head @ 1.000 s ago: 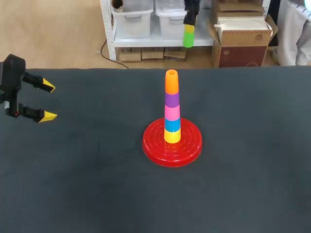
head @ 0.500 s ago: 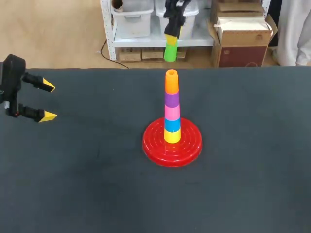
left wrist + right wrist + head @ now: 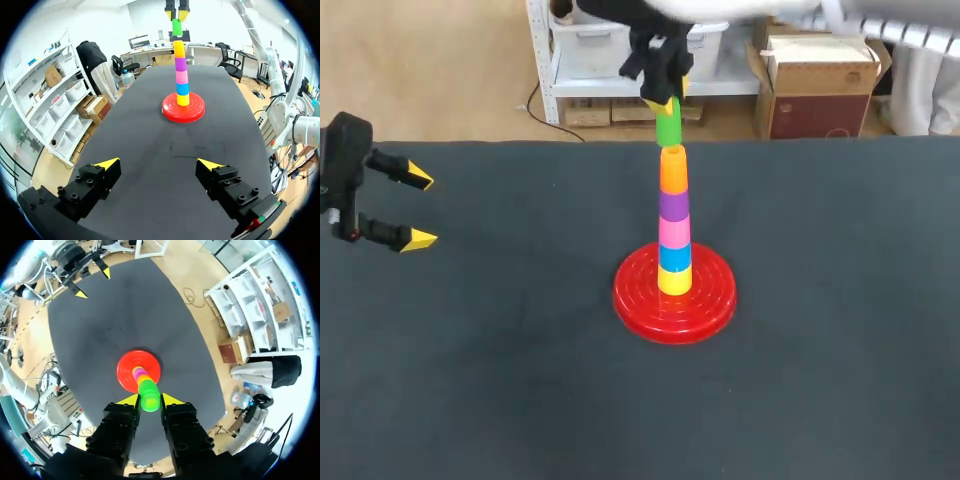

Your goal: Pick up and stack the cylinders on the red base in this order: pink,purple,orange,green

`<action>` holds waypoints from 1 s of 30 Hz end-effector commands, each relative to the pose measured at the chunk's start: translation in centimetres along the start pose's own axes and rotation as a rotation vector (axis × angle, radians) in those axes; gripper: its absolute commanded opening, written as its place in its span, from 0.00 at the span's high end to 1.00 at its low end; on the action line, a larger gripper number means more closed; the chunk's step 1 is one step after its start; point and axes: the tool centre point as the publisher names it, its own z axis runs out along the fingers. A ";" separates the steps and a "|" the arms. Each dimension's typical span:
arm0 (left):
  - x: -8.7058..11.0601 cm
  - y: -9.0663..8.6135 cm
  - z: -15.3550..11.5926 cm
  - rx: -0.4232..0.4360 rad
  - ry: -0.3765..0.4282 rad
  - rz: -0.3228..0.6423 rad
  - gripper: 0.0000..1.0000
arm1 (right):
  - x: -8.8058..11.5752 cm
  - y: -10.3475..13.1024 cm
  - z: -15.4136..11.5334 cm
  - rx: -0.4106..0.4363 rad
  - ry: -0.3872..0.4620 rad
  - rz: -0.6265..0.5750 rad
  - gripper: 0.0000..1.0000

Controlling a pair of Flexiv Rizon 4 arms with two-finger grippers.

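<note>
The red base (image 3: 712, 298) holds yellow, blue, pink (image 3: 674, 232), purple (image 3: 673, 205), orange (image 3: 673, 170). The right pincer (image 3: 665, 102) pinches the green cylinder (image 3: 668, 128) just above them, upper centre; the left pincer (image 3: 420, 210) is spread.

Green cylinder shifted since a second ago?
Yes. The green cylinder came left and down in the head view, now just above the orange cylinder topping the stack.

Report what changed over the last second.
The right gripper, shut on the green plastic cylinder, carried it leftward and down until it hangs directly over the orange cylinder topping the stack. The open left gripper, the red round base and the stack on it stayed put.
</note>
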 end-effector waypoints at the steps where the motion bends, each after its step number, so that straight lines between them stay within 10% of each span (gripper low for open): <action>1: 0.1 -0.1 0.0 -0.004 -0.003 0.002 0.00 | 0.0 0.0 0.5 0.007 0.014 0.006 1.00; 30: 0.1 -0.1 0.0 -0.004 -0.003 0.002 0.00 | 0.2 0.3 3.0 -0.112 0.009 -0.014 1.00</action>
